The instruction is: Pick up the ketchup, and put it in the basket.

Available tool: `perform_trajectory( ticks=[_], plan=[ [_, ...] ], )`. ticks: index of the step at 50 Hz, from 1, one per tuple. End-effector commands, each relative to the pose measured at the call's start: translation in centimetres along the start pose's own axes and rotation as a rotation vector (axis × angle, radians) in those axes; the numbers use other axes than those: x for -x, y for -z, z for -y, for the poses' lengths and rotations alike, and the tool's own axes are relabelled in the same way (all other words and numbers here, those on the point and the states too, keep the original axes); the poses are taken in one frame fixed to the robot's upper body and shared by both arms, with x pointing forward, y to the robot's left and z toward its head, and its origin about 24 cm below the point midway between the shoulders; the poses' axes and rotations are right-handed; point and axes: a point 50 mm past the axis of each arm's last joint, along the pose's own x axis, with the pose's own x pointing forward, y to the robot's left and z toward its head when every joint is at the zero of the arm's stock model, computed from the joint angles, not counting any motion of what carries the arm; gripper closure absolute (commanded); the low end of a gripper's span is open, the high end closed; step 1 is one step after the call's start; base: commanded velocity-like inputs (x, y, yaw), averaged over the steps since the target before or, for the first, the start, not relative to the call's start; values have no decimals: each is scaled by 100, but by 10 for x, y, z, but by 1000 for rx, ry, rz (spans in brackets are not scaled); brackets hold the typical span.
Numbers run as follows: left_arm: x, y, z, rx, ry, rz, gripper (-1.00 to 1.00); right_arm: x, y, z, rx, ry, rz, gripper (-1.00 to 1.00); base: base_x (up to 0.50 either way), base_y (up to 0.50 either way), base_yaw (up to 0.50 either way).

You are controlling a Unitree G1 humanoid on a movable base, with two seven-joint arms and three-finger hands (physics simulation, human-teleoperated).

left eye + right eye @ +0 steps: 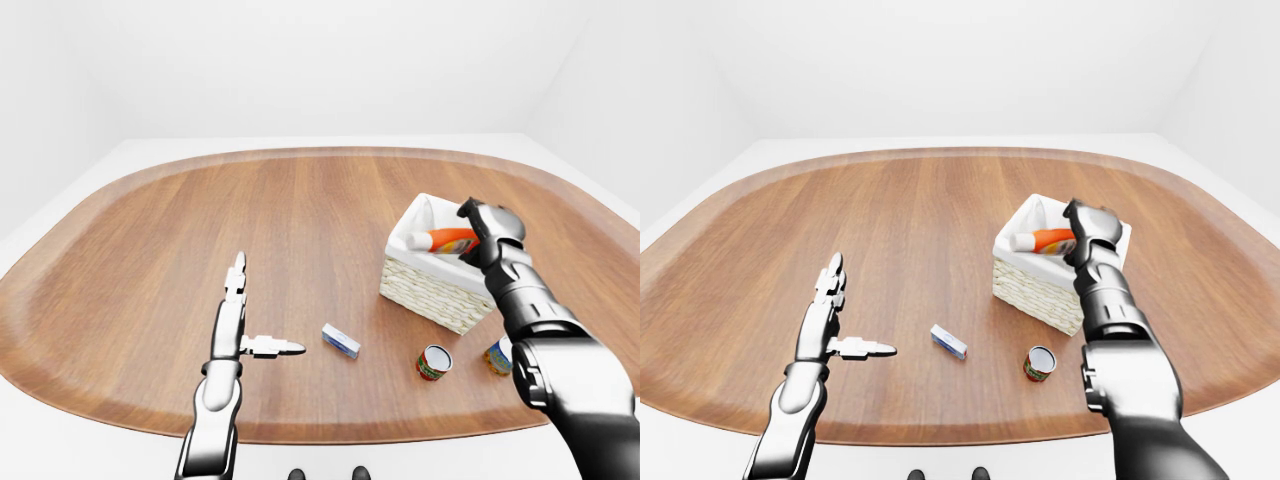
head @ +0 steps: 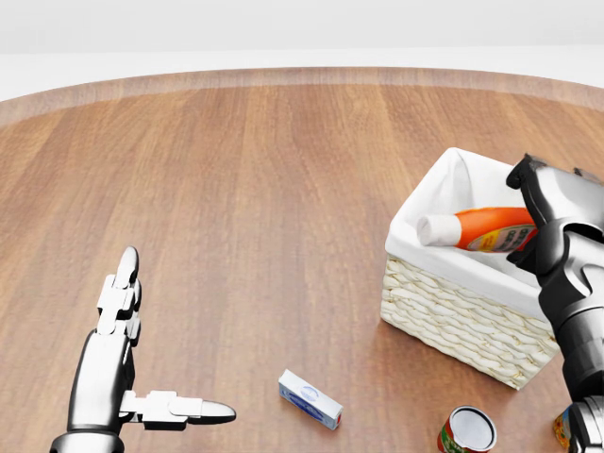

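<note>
- Nearest the camera is the left hand (image 2: pixel 132 377): spread open, fingers straight, thumb out sideways, holding nothing, hovering over the table (image 1: pixel 300 200).
- Right hand (image 2: pixel 552 222) sits over the right part of the basket (image 2: pixel 453 302). Its fingers appear to wrap the base end of the ketchup (image 2: pixel 477 229); how tightly they grip cannot be told, as the hand hides that end.
- Ketchup lies on its side, white cap pointing away from the right hand toward the left of the view, body inside the basket's white liner.
- Judgement: placement is nearly complete; release and withdrawal remain.
- Risk: fingers opening too little could drag the bottle back out when the hand lifts.
- Risk: the wrist is close to the basket's rim; a careless pull could nudge or tip the basket.
- Risk: a can (image 2: pixel 467 431) stands just below the right arm, with a second item beside it, and a small box (image 2: pixel 310 398) lies between the hands; a low retreat could knock them.
</note>
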Motion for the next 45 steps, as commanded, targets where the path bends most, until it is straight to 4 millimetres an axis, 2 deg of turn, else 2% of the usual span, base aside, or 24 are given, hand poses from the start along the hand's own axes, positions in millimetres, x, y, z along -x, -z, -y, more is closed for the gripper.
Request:
perform_trajectory(
  ticks=[1, 11, 23, 29, 32, 37, 40, 45],
  plan=[
    [0, 0, 0, -2, 1, 0, -100, -2, -1, 10, -44, 34, -1, -100, 0, 0, 0],
    [1, -1, 0, -1, 1, 2, -100, -3, -2, 18, -50, 85, 3, -100, 0, 0, 0],
    [1, 0, 1, -3, 3, 3, -100, -7, 0, 65, -57, 236, 31, -100, 0, 0, 0],
    [2, -1, 1, -3, 3, 4, -100, -5, 4, 78, -66, 271, 36, -100, 0, 0, 0],
    [2, -1, 2, -4, 4, 4, -100, -3, 5, 93, -69, 303, 49, -100, 0, 0, 0],
    [2, -1, 0, -2, 3, 4, -100, 3, 5, 117, -77, 357, 81, -100, 0, 0, 0],
    [2, -1, 1, -2, 3, 4, -100, 14, -1, 134, -75, 414, 136, -100, 0, 0, 0],
    [2, -1, 1, -2, 4, 5, -100, 44, -17, 157, -73, 457, 264, -100, 0, 0, 0]
  ],
)
